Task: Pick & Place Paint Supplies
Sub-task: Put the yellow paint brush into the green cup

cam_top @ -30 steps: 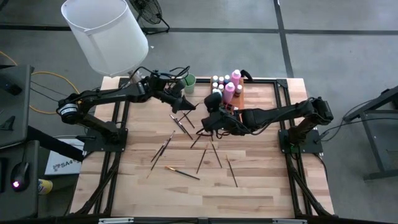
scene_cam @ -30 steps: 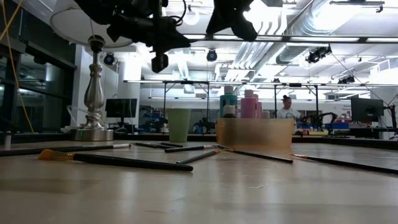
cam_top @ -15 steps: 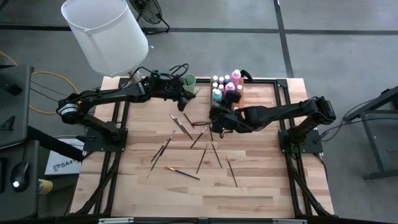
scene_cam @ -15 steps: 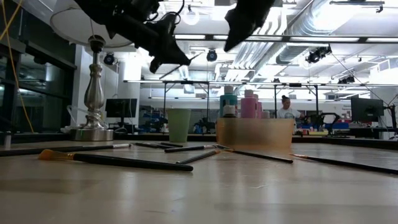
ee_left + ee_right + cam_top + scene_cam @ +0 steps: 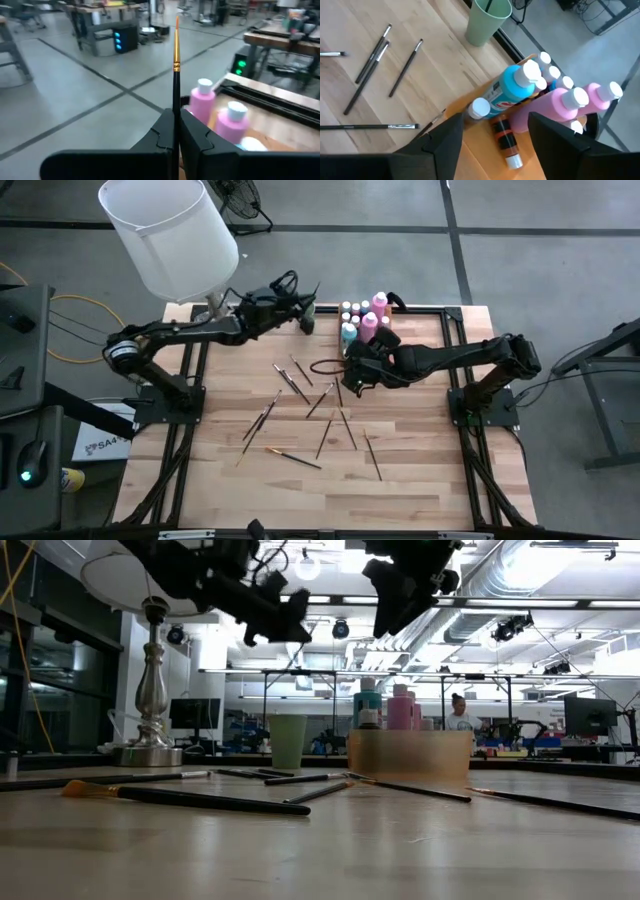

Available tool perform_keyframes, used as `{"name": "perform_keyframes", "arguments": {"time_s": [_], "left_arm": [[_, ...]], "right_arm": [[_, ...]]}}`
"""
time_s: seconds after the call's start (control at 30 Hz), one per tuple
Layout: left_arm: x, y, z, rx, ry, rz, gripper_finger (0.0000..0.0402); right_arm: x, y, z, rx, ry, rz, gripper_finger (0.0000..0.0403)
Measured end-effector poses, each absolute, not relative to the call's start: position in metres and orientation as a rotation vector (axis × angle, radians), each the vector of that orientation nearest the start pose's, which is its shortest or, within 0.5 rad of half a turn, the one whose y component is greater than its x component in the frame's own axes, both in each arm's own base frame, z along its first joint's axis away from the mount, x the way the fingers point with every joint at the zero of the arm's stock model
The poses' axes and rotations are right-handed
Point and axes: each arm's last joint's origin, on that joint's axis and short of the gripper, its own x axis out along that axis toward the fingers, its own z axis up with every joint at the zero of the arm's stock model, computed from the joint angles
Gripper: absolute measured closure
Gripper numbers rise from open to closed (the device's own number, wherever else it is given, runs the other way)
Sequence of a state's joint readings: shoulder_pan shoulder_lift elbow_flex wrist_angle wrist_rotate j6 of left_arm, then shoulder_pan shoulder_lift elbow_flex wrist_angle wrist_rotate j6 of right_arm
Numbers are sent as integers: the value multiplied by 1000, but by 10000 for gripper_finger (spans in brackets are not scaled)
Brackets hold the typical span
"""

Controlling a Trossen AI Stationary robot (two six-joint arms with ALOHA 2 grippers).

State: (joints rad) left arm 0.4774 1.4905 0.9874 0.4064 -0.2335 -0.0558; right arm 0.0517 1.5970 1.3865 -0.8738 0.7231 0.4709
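The left pincer (image 5: 175, 132) is clamped shut on a thin dark-handled paintbrush (image 5: 176, 65), gripped low on the handle with the bristles pointing away, near the green cup (image 5: 305, 311) at the tabletop's (image 5: 420, 480) far edge. The right pincer (image 5: 495, 132) is partly open and holds nothing, above the box (image 5: 385, 332) of paint bottles (image 5: 520, 90). More brushes (image 5: 294, 458) lie loose on the tabletop. A brush is likely light, stiff and prone to roll; mid-handle is the surest hold. The bottles look smooth and top-heavy; grasping the body below the cap is advisable.
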Motion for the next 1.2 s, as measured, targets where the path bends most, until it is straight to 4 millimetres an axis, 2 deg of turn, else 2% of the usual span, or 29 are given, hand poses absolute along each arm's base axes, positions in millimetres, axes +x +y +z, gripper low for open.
{"name": "perform_keyframes", "arguments": {"time_s": [0.27, 0.43, 0.6, 0.93, 1.2], "left_arm": [[314, 178, 262, -108, 4, 978, 399], [321, 188, 249, -93, -51, 1019, 399], [324, 197, 227, -120, -1, 1097, 391], [318, 216, 215, -145, -14, 1129, 387], [317, 219, 213, -147, 10, 1107, 385]], "right_arm": [[322, -3, 296, -3, 840, -824, 186], [322, -3, 296, -2, 840, -824, 186], [322, -3, 296, -5, 842, -823, 186], [322, -3, 296, -11, 845, -822, 186], [322, -3, 296, -34, 856, -811, 186]]}}
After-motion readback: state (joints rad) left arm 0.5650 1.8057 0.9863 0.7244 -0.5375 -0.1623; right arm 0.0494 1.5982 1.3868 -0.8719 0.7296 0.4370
